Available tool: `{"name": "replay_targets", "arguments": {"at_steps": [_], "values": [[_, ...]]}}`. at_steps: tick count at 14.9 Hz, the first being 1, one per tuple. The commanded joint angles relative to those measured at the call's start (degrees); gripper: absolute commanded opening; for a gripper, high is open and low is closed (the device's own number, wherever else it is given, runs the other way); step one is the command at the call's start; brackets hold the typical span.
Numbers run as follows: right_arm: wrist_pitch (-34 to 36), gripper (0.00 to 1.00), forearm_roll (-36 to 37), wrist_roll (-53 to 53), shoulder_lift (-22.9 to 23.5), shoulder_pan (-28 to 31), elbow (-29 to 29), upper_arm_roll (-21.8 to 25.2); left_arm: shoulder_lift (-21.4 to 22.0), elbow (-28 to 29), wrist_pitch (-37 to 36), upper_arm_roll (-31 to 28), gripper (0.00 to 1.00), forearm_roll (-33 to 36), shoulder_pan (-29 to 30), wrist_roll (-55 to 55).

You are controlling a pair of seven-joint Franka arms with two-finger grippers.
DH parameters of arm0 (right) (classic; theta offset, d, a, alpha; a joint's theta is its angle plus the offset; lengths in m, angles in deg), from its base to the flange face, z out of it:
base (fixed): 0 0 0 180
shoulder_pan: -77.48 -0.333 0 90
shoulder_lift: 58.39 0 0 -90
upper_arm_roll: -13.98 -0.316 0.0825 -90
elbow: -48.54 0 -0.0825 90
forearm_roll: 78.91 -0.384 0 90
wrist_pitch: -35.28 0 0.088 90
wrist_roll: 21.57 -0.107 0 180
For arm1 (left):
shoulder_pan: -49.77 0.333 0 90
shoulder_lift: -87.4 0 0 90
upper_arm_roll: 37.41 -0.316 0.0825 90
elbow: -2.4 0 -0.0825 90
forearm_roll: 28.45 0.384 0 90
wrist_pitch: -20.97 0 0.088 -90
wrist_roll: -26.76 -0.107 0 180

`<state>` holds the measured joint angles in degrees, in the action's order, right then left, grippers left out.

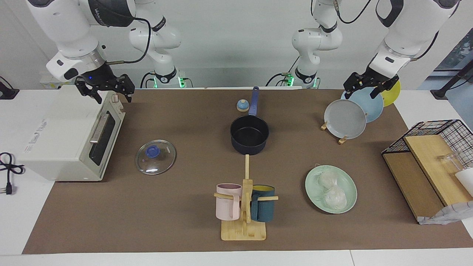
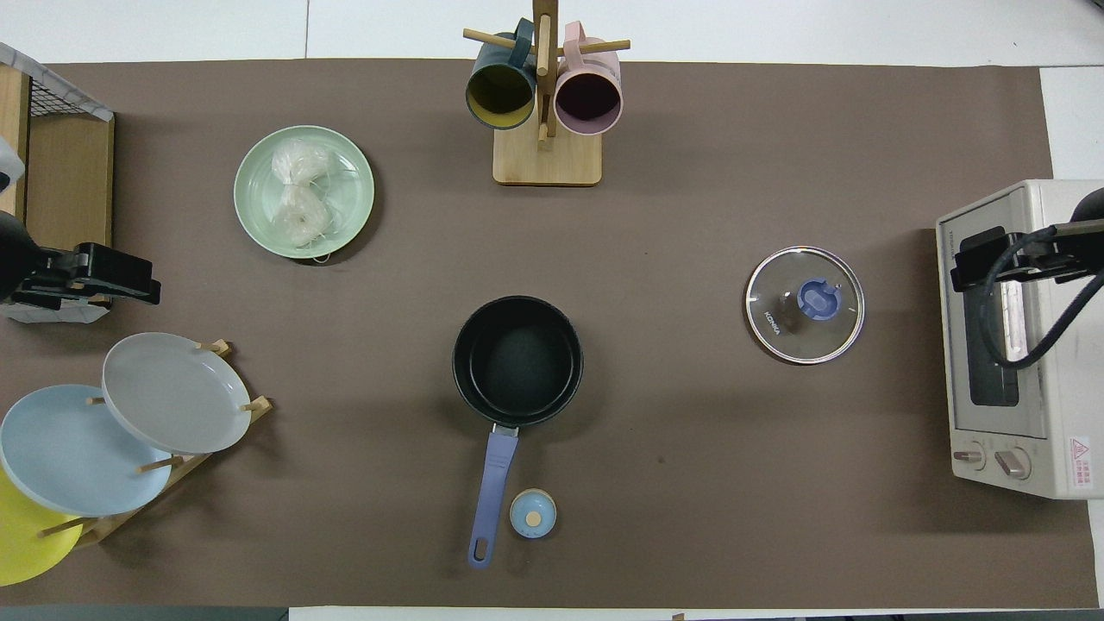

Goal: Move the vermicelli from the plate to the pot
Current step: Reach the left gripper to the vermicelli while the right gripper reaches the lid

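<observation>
The vermicelli (image 1: 332, 190) (image 2: 297, 190) lies as a pale, lumpy clump on the mint-green plate (image 1: 313, 184) (image 2: 345, 185), toward the left arm's end of the table. The pot (image 1: 249, 135) (image 2: 517, 362), dark with a long blue handle pointing at the robots, stands empty mid-table, nearer to the robots than the plate. My left gripper (image 1: 364, 88) (image 2: 112, 276) hangs open over the plate rack, holding nothing. My right gripper (image 1: 112, 94) (image 2: 992, 259) hangs open over the toaster oven, also holding nothing.
A glass lid (image 1: 155, 157) (image 2: 805, 304) lies beside the toaster oven (image 1: 70, 136) (image 2: 1009, 345). A mug stand (image 1: 244, 207) (image 2: 545, 112) is farther from the robots than the pot. Also in view: a plate rack (image 1: 345, 119) (image 2: 172, 392), a wire basket (image 1: 432, 162), and a small blue knob (image 1: 242, 106) (image 2: 532, 513).
</observation>
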<state>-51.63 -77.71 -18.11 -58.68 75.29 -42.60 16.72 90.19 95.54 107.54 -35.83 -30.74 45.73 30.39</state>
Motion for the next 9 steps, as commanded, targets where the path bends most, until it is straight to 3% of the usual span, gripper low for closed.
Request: {"name": "replay_targets", "arguments": {"at_steps": [1,9], "values": [[0.5,1.00,-1.1,1.6,-0.7,0.1,0.0,-0.2,1.2,1.2,1.1,-0.1,1.00,1.5,0.5,-0.2],[0.1,1.00,-1.1,1.4,-0.7,0.1,0.1,-0.3,1.3,1.2,1.1,-0.1,1.00,1.5,0.6,-0.1]]}}
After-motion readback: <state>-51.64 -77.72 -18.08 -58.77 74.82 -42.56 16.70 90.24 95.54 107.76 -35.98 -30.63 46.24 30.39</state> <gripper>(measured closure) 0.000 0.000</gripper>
